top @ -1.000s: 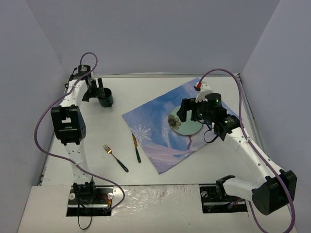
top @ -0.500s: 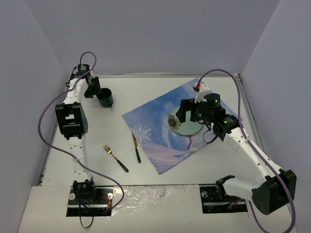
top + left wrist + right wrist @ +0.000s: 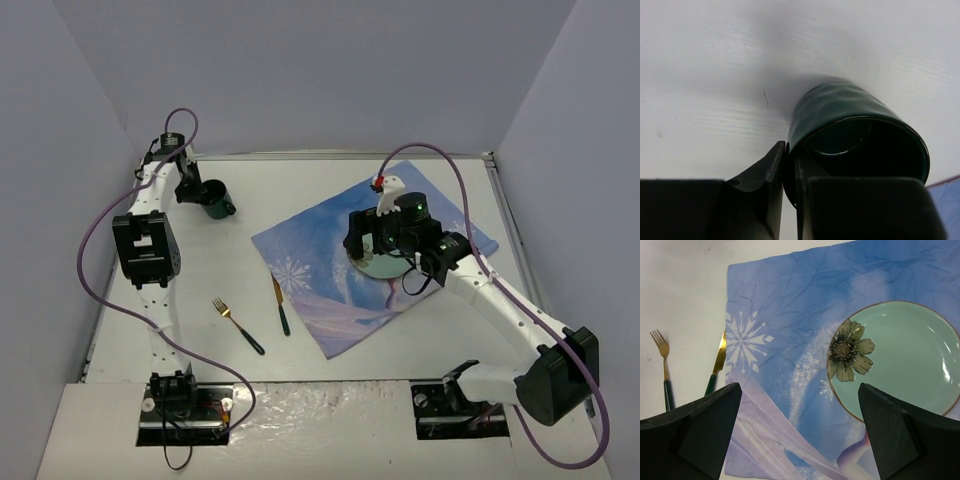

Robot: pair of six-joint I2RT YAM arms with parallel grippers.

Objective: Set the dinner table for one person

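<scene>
At the far left of the white dinner table (image 3: pixel 290 180) stands a dark green mug (image 3: pixel 212 198), which is seen close up in the left wrist view (image 3: pixel 855 125). My left gripper (image 3: pixel 193 189) (image 3: pixel 790 150) is shut on the mug's wall, one finger (image 3: pixel 767 170) outside and the other inside the rim. A pale green plate with a flower print (image 3: pixel 910 365) lies on the blue printed cloth (image 3: pixel 310 250). My right gripper (image 3: pixel 362 243) (image 3: pixel 800 387) hangs open above the cloth by the plate's left edge, holding nothing. From above, that gripper hides most of the plate (image 3: pixel 385 268).
A gold fork with a green handle (image 3: pixel 238 325) (image 3: pixel 664 365) and a matching knife (image 3: pixel 281 305) (image 3: pixel 717 365) lie on the table left of the cloth, the knife at its edge. Grey walls enclose the table on three sides.
The left gripper has closed onto the mug's wall, and the mug has turned a little. The right arm has moved left over the plate, still open.
</scene>
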